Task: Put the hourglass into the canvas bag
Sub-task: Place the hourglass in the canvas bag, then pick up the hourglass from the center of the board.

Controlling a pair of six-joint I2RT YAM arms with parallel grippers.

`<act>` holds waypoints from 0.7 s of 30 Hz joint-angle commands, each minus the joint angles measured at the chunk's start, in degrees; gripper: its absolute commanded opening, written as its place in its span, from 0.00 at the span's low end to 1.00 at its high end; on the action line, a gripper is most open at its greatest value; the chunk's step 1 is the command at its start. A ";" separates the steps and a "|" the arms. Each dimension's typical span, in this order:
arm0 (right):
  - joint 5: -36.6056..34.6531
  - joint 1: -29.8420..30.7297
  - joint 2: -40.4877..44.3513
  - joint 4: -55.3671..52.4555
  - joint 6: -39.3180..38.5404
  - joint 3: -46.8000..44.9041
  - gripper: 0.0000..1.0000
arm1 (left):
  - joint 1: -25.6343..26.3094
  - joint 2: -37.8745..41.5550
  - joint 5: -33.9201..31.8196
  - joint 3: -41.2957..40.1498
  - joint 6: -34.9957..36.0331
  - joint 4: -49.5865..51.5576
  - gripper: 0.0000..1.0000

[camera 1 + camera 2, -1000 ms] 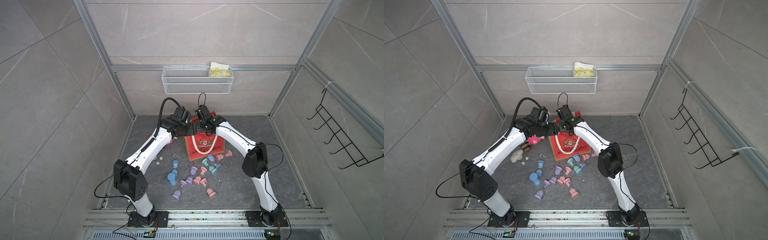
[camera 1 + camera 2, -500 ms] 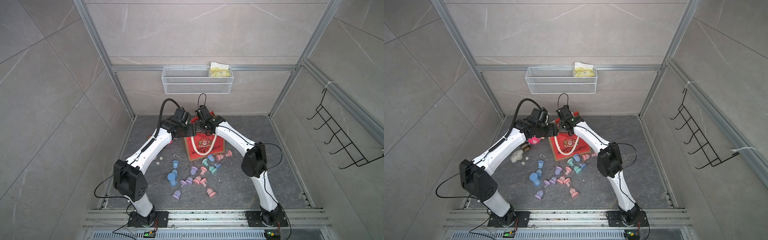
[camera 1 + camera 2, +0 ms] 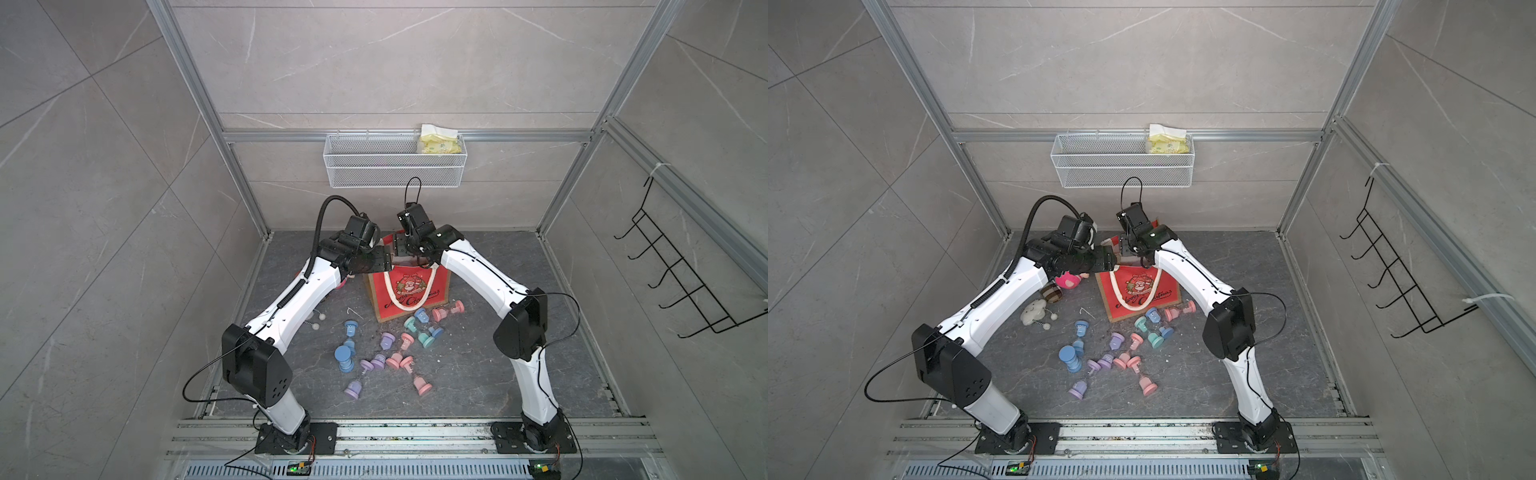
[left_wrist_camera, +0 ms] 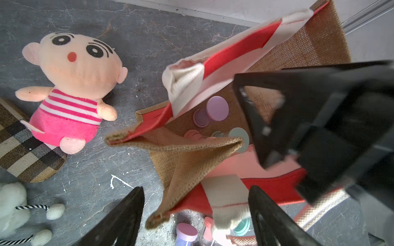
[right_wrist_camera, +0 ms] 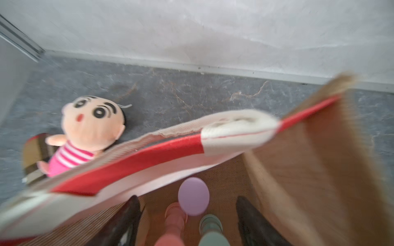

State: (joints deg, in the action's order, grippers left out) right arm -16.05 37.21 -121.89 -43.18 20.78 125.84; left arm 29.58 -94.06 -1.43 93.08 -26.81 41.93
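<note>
Blurrily, right end effector (image 5: pixel 187 199) agape over purple hourglass (image 5: pixel 193 196) in canvas bag (image 5: pixel 309 170); left end effector (image 4: pixel 196 189) agape too.

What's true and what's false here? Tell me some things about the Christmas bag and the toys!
A purple hourglass is inside the canvas bag. True.
The plush doll is inside the bag. False: it lies on the floor beside it.
The right end effector is open over the bag. True.
The wire basket is empty. False: a yellow packet sits in it.
</note>
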 commanded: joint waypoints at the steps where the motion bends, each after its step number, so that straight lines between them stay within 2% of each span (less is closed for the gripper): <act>1: 0.21 -0.28 7.97 -1.79 0.17 -2.59 0.76 | 0.05 2.91 0.44 0.39 0.27 -0.92 0.80; 6: 2.18 -1.69 15.37 -3.27 1.28 -7.85 0.80 | 0.27 3.68 0.73 -0.39 -0.26 -1.46 0.80; 11: 4.33 -1.69 23.56 -9.91 3.73 -13.06 0.82 | 1.05 5.73 0.73 -2.01 -0.19 -1.83 0.81; 14: 7.43 -1.70 29.78 -11.37 7.38 -20.86 0.82 | 1.81 6.45 0.28 -3.55 0.30 -2.01 0.81; 21: 9.56 -1.08 43.28 -11.76 14.20 -39.27 0.82 | 2.32 8.08 -0.30 -6.66 0.59 -2.05 0.81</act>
State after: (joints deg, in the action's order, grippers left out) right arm -8.27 35.48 -82.24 -52.97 30.85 90.63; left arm 31.66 -88.51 -1.41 86.85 -26.83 40.66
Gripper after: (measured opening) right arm 0.819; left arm 0.812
